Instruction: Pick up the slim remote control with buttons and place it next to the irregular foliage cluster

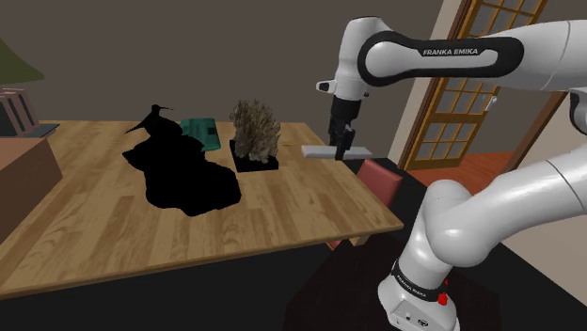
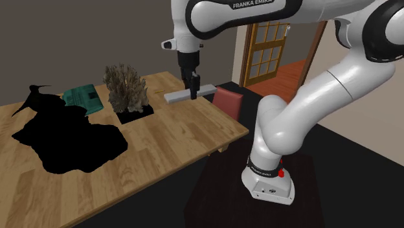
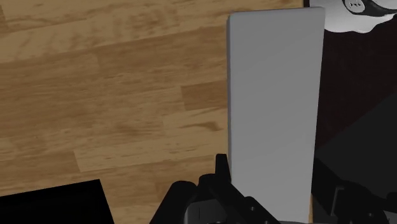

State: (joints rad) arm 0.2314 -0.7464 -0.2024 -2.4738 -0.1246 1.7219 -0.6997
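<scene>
My gripper (image 1: 343, 143) is clamped on the remote control (image 1: 323, 150), a plain grey slab held level in the air over the tabletop (image 1: 141, 235) edge nearest my stand. The foliage cluster (image 1: 254, 130) stands apart from it, towards the shoulder view's left. The wrist view adds that the slab's long axis runs along that edge, wood on one side and dark floor on the other.

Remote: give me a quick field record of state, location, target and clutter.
remote: plain grey slab, no buttons visible
held: yes, clasped in the jaws, roughly level
location: above the table edge, near the red chair
target: brown foliage cluster on a black base, apart from the remote
clutter: green item, black shape on the table
placed: not yet
</scene>
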